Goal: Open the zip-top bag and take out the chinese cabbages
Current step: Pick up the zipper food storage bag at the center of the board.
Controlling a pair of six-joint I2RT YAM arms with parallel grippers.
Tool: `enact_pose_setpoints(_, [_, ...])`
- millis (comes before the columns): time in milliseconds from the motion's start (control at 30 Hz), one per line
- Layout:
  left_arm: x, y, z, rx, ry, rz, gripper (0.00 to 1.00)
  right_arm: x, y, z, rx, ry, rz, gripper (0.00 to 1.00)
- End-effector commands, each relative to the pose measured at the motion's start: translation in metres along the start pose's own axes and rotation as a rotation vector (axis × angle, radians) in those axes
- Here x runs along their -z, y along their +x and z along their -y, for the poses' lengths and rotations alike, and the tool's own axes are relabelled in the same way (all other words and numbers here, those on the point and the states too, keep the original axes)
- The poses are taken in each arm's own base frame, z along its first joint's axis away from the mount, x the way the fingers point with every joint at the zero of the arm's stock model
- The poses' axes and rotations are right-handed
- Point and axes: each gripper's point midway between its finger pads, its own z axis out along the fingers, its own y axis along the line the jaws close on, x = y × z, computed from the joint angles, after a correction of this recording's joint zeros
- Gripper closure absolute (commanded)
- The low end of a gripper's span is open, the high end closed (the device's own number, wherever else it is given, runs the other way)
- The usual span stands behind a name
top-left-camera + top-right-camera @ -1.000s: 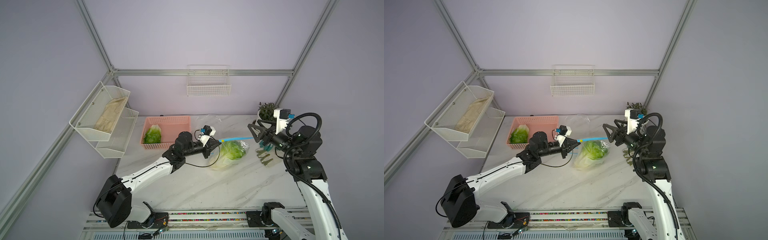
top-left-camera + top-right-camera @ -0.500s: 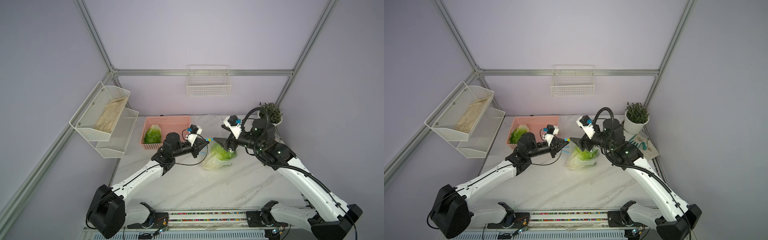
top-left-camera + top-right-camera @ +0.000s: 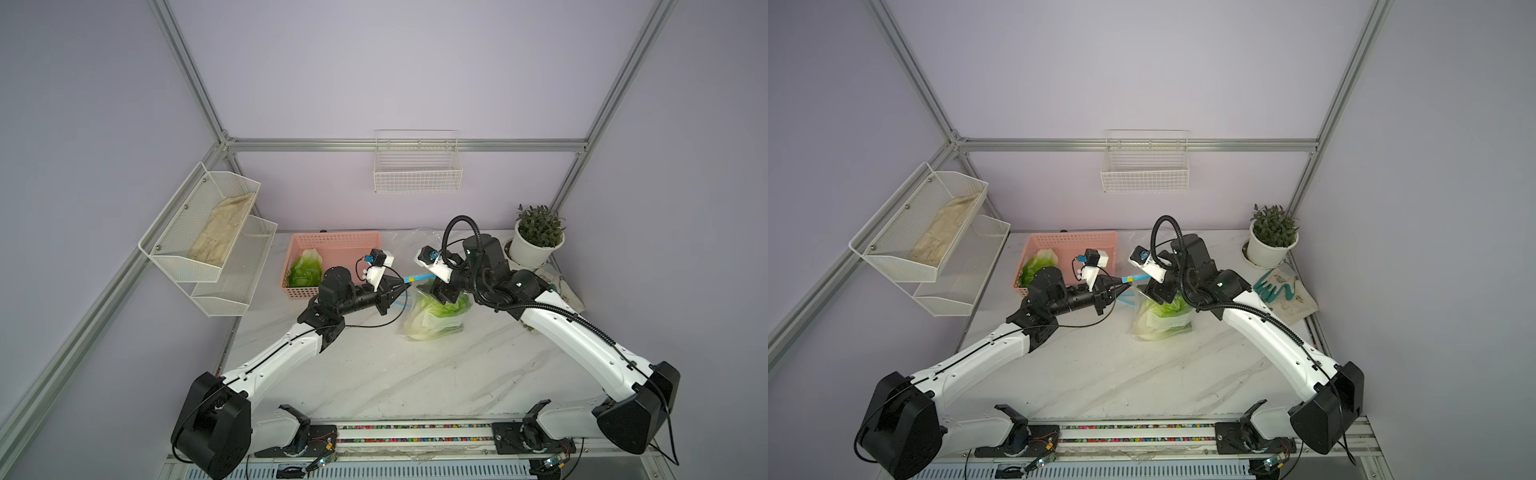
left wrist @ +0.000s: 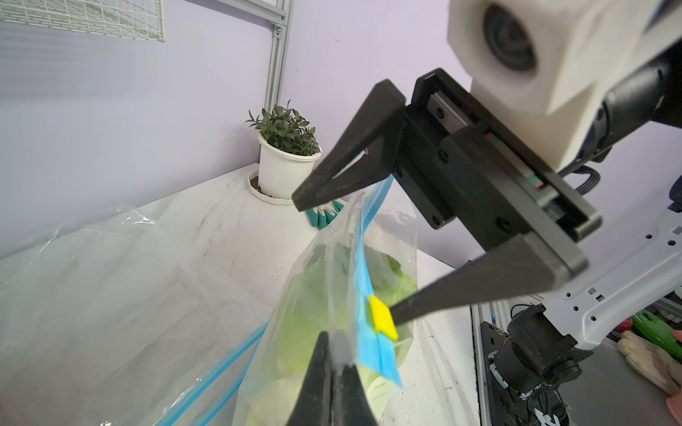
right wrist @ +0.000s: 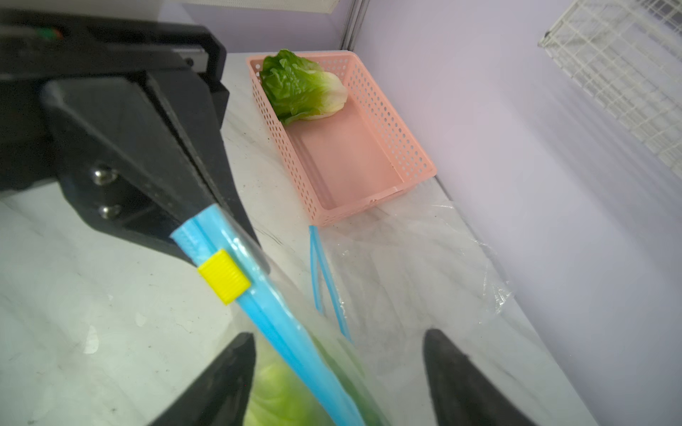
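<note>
Table [image 3: 374, 374]: marble top; clock read in top views, 12 = back wall.
Basket [image 3: 357, 243]: pink, ~11 o'clock; 1 cabbage [image 3: 306, 268] lies in its 8 o'clock corner.
Spare bag [image 5: 406, 258]: clear, flat on table, right of basket, near back wall, ~12 o'clock.
Zip-top bag [image 4: 324, 258]: just past ctr, ~12 o'clock; bottom on table, blue zip strip up. Green cabbages [image 3: 432, 316] inside, count unclear.
L gripper [image 3: 402, 284]: clenched on strip's end, reaching in from 9 o'clock.
R gripper [image 4: 343, 260]: jaws apart, astride strip from 3 o'clock, grasping nothing.
Slider [image 5: 224, 276]: yellow, at L-gripper end of strip; one R fingertip right at it.
</note>
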Motion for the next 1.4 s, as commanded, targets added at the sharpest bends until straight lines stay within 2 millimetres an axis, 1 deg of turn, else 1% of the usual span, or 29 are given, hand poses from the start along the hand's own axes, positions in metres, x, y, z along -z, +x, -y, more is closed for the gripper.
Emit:
enact_pose_setpoints(0, [0.003, 0.002, 0.002, -0.009, 0.019, 0.016, 1.00, 0.005, -0.010, 0.008, 0.010, 0.047, 0.024, 0.50])
enact_pose_setpoints(33, [0.003, 0.002, 0.002, -0.009, 0.017, 0.014, 1.00, 0.006, -0.011, 0.007, 0.004, 0.043, 0.030, 0.59])
enact_pose_setpoints(67, [0.003, 0.003, 0.002, -0.010, 0.017, 0.012, 1.00, 0.007, -0.012, 0.007, 0.001, 0.041, 0.031, 0.60])
enact_pose_setpoints(400, [0.002, 0.008, 0.001, -0.015, 0.021, -0.003, 1.00, 0.023, -0.029, 0.021, -0.059, 0.112, 0.087, 0.60])
enact_pose_setpoints(500, [0.002, 0.009, 0.002, -0.018, 0.030, -0.007, 1.00, 0.026, -0.030, 0.023, -0.064, 0.125, 0.086, 0.52])
enact_pose_setpoints(567, [0.001, 0.009, 0.003, -0.019, 0.039, -0.008, 1.00, 0.024, -0.027, 0.023, -0.064, 0.127, 0.079, 0.53])
enact_pose_setpoints(667, [0.002, 0.008, 0.006, -0.032, 0.056, -0.008, 1.00, 0.022, -0.024, 0.023, -0.067, 0.123, 0.066, 0.75])
enact_pose_setpoints(733, [0.002, 0.009, 0.007, -0.040, 0.060, -0.009, 1.00, 0.023, -0.026, 0.021, -0.063, 0.118, 0.072, 0.93])
enact_pose_setpoints(767, [0.002, 0.008, 0.008, -0.047, 0.063, -0.007, 0.96, 0.023, -0.026, 0.020, -0.060, 0.113, 0.075, 0.98])
enact_pose_setpoints(800, [0.002, 0.008, 0.008, -0.056, 0.066, -0.005, 0.88, 0.025, -0.027, 0.020, -0.057, 0.112, 0.077, 1.00])
enact_pose_setpoints(867, [0.002, 0.006, 0.010, -0.099, 0.077, 0.006, 0.72, 0.027, -0.027, 0.018, -0.053, 0.105, 0.080, 1.00])
enact_pose_setpoints(900, [0.002, 0.005, 0.011, -0.114, 0.078, 0.013, 0.62, 0.028, -0.026, 0.018, -0.048, 0.106, 0.081, 1.00])
enact_pose_setpoints(933, [0.003, 0.002, 0.012, -0.129, 0.080, 0.024, 0.49, 0.028, -0.026, 0.017, -0.046, 0.104, 0.081, 1.00])
enact_pose_setpoints(967, [0.003, -0.001, 0.013, -0.143, 0.082, 0.035, 0.38, 0.030, -0.025, 0.016, -0.044, 0.104, 0.081, 1.00])
enact_pose_setpoints(1000, [0.004, -0.005, 0.015, -0.158, 0.086, 0.048, 0.31, 0.030, -0.024, 0.015, -0.042, 0.103, 0.078, 1.00])
enact_pose_setpoints(1033, [0.004, -0.010, 0.016, -0.173, 0.087, 0.060, 0.27, 0.031, -0.023, 0.014, -0.041, 0.096, 0.076, 1.00])
enact_pose_setpoints(1100, [0.004, -0.018, 0.016, -0.191, 0.082, 0.076, 0.26, 0.032, -0.023, 0.010, -0.036, 0.078, 0.080, 1.00])
enact_pose_setpoints(1167, [0.002, -0.023, 0.016, -0.208, 0.085, 0.080, 0.28, 0.035, -0.026, 0.006, -0.033, 0.060, 0.093, 1.00])
enact_pose_setpoints(1300, [-0.004, -0.031, 0.019, -0.224, 0.125, 0.069, 0.42, 0.039, -0.028, 0.001, -0.029, 0.033, 0.108, 1.00])
enact_pose_setpoints(1367, [-0.008, -0.032, 0.020, -0.228, 0.144, 0.058, 0.46, 0.041, -0.028, -0.001, -0.024, 0.025, 0.111, 1.00])
